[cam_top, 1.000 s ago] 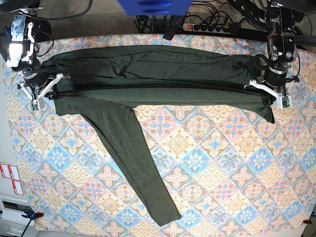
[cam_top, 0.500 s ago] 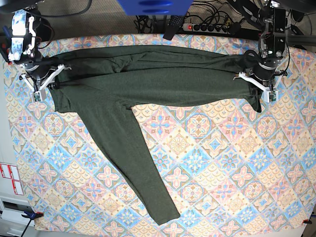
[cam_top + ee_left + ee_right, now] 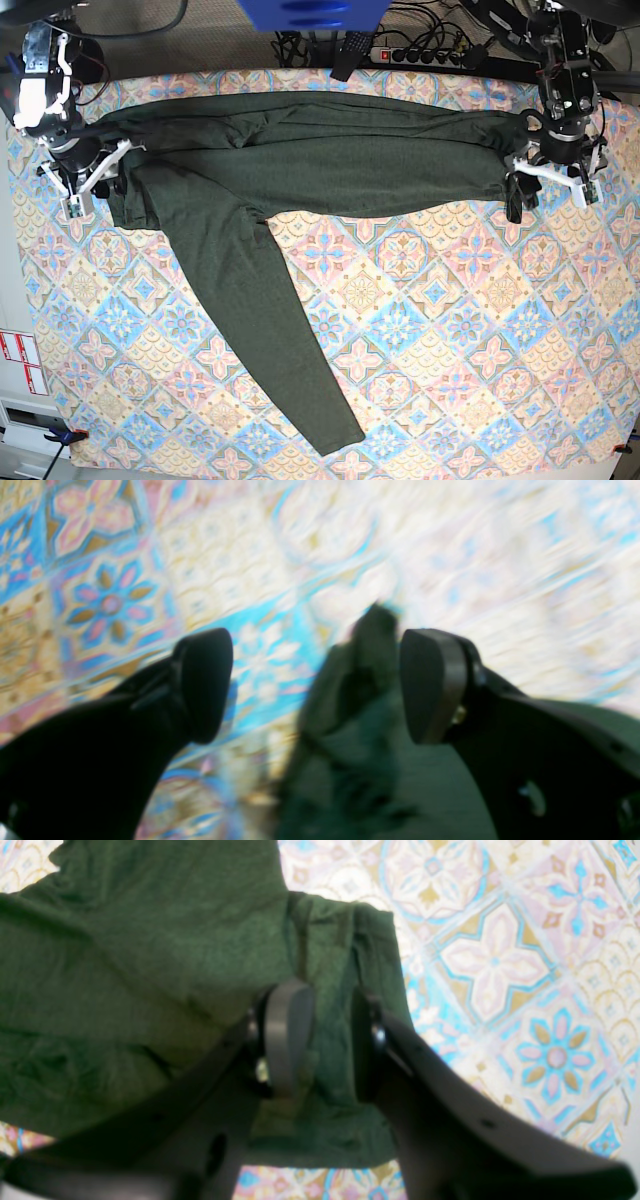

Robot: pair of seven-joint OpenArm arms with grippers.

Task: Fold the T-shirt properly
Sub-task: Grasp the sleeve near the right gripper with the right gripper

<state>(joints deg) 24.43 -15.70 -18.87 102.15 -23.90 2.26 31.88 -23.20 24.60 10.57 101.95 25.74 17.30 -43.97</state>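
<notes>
Both hands have let go; soft heathered T-shirt [image 3: 330, 160] lies folded lengthwise.

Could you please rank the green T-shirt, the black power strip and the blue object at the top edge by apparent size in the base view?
1. Dark olive-green knit T-shirt.
2. Blue object, cut off by the frame.
3. Black power strip.

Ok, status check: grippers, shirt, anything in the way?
Left gripper open, fabric loose between the jaws. Right gripper part open, jaws straddling cloth. T-shirt flat across the patterned table, one sleeve trailing toward the near edge. Nothing in the way.
</notes>
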